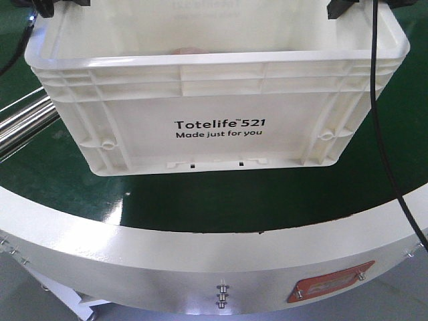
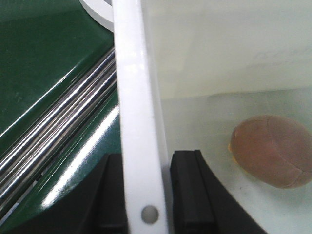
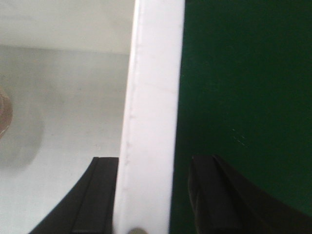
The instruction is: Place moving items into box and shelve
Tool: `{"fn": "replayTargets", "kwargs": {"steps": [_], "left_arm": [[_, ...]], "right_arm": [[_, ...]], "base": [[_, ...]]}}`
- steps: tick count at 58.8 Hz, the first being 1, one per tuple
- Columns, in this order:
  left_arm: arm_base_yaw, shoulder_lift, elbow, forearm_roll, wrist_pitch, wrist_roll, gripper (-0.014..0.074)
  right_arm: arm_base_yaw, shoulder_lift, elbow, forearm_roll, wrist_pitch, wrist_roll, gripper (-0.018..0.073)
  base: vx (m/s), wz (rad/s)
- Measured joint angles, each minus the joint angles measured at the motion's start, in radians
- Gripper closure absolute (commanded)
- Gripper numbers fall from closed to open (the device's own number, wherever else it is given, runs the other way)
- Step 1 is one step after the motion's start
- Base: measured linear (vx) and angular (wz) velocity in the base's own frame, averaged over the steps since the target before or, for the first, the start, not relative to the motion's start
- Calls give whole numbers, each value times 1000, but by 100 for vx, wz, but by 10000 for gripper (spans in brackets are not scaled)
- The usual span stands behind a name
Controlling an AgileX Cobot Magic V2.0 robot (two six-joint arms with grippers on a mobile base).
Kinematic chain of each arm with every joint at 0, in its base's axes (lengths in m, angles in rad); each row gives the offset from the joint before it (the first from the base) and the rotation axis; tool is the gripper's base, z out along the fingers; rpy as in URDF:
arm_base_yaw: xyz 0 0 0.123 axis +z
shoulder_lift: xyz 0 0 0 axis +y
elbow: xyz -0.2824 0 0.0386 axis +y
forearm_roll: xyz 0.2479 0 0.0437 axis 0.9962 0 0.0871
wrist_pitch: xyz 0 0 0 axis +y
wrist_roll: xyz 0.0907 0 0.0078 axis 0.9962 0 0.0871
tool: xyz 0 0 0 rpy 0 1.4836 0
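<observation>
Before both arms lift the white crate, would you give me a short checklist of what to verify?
1. Left gripper straddles the rim of the box, both fingers against it: ok.
2. Right gripper straddles the opposite rim: ok.
3. Right gripper closed on the rim: not ok; its outer finger stands apart from it.
4. Pinkish-brown item inside the box: ok.
5. Cream item inside the box: cannot tell; no view shows it.
6. Black cable clear of the lift: cannot tell; in the front view it hangs across the box's right end.
</observation>
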Motion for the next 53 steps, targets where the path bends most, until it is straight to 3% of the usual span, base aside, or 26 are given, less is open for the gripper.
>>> {"fn": "replayTargets", "kwargs": {"steps": [53], "left_arm": [[0,1,0,0,0,0,596]], "right_arm": [[0,0,0,0,0,0,564]], "base": [[0,0]]}}
